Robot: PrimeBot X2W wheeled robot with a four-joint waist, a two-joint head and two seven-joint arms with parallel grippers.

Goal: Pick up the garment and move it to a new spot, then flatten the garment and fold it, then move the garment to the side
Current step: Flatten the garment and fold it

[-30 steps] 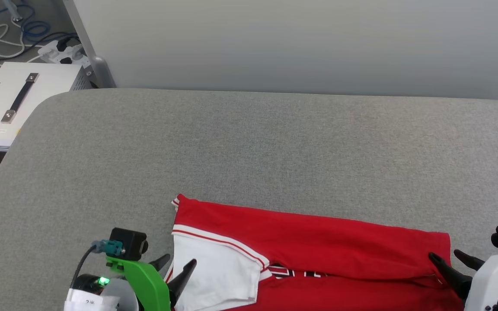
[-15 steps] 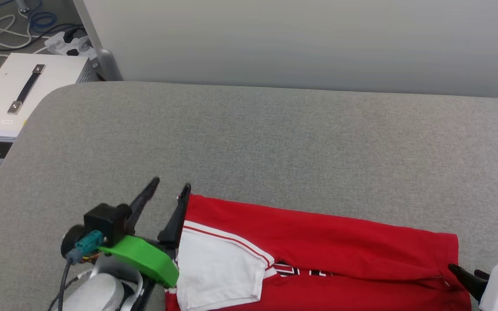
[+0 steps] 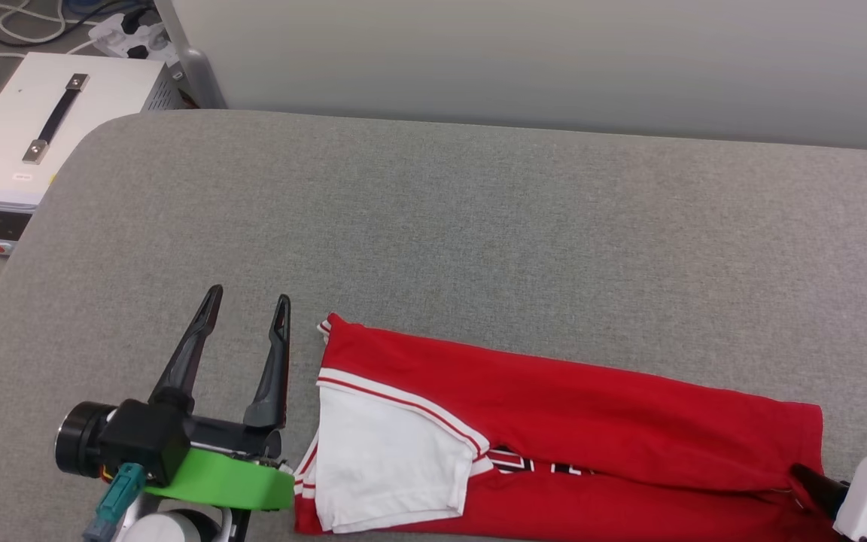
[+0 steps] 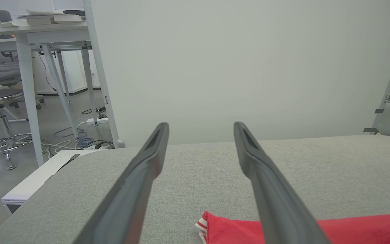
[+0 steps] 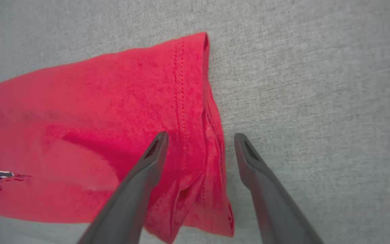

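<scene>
Now the shirt [image 3: 591, 421] lies on the grey tabletop [image 3: 479, 226], folded lengthwise into a long red band. A white sleeve [image 3: 388, 459] lies flat on top at the shirt's left end. Beside the sleeve, a scrap of black-and-white lettering [image 3: 531, 465] peeks from under the fold.

Just left of the shirt, the left tool [image 3: 247, 299] hovers with its fingers spread and nothing between them. Its nearer finger [image 3: 277, 354] runs alongside the shirt's left edge, apart from the cloth. In the left wrist view the tool [image 4: 200, 126] points past the striped corner of the shirt [image 4: 222, 227] toward a pale wall [image 4: 249, 67].

At the shirt's right end, the right tool [image 5: 200, 136] is also spread wide and grips nothing. It straddles the stitched hem [image 5: 181, 101]: one finger [image 5: 147, 169] over the red cloth, the other [image 5: 259, 183] over bare grey. Whether the first finger touches the cloth is hard to tell. In the head view that finger [image 3: 813, 482] sits at the shirt's lower right corner.

Well beyond the shirt's left end, off the tabletop, stands a white box [image 3: 19, 173] with a black handle [image 3: 57, 120].
</scene>
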